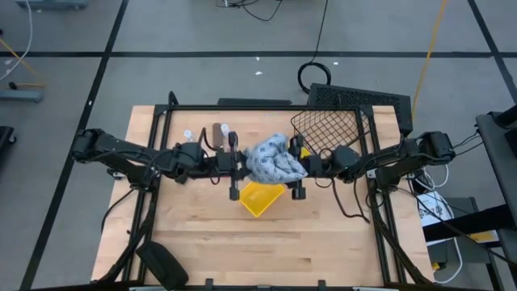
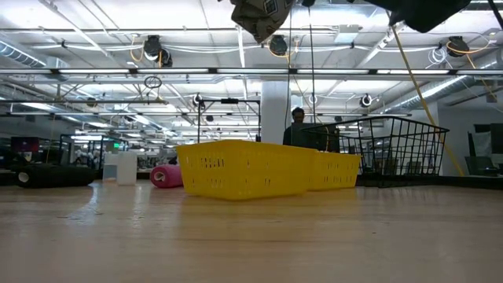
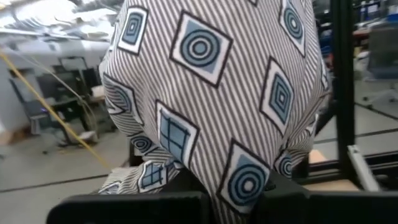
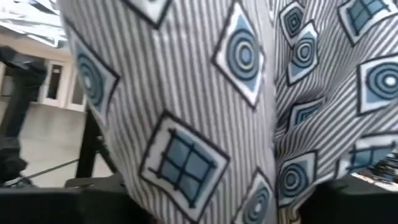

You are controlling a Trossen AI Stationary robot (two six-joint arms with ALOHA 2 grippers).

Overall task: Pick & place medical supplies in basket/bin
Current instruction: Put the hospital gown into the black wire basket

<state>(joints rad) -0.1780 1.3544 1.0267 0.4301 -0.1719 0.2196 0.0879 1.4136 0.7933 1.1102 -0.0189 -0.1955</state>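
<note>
Wooden table (image 1: 202, 242), light planks. Yellow bin (image 1: 260, 197) at centre, nearest front edge. Above it, patterned cloth bundle (image 1: 275, 160) held aloft between both arms: left gripper (image 1: 237, 162) clamped on one end, right gripper (image 1: 300, 166) closing on other. Beyond: pink cylinder (image 2: 166, 176), brown cylinder (image 1: 217, 130), white bottles (image 1: 225, 128). Black wire basket (image 1: 331, 129) at far right.

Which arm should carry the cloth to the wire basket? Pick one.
Right. The left gripper holds the cloth above the yellow bin and the right gripper is closing on it, but the wire basket sits on the right arm's side.
</note>
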